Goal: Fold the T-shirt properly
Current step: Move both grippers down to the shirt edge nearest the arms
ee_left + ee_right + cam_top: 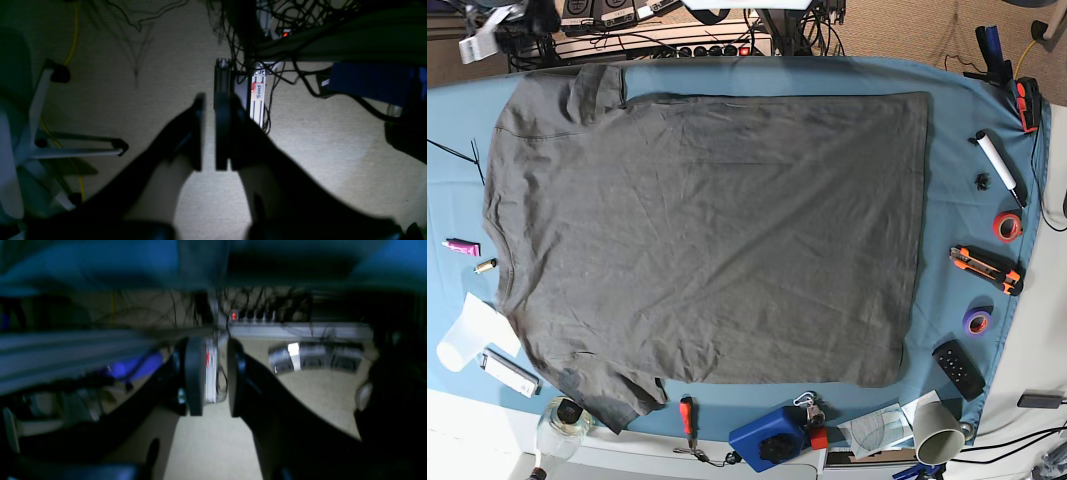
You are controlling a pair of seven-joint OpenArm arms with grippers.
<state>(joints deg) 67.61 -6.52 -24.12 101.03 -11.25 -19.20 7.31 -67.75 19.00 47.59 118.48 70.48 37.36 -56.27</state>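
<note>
Shirt: the T-shirt (pixel 707 230) is being seen lying flat and spread out on the teal-blue table cloth (pixel 947 150), filling most of it.
Long side: in the base view the shirt is being seen running from 9 o'clock, where the sleeves are, to 3 o'clock, where the bottom hem is.
Folding: no fold is being seen yet, so the job is being judged as not started.
Left gripper (pixel 208 133): it is being seen just a crack open, with nothing held.
Right gripper (pixel 216 376): it is being seen a bit wider open, with nothing held.
Which way: both grippers are being pointed at the floor and its cables, off the table. How the shirt lies from the left jaws cannot be told.
Nearer arm: one gripper is being seen near the shirt at the top left corner of the base view, but whether it is the left or the right one is not being shown, so this cannot be told.
Views: the shirt is being shown only by the base view. The grippers are being shown by the wrist views, and one also by the base view.
Next move: an edge of the shirt is likely being reached for first.
</note>
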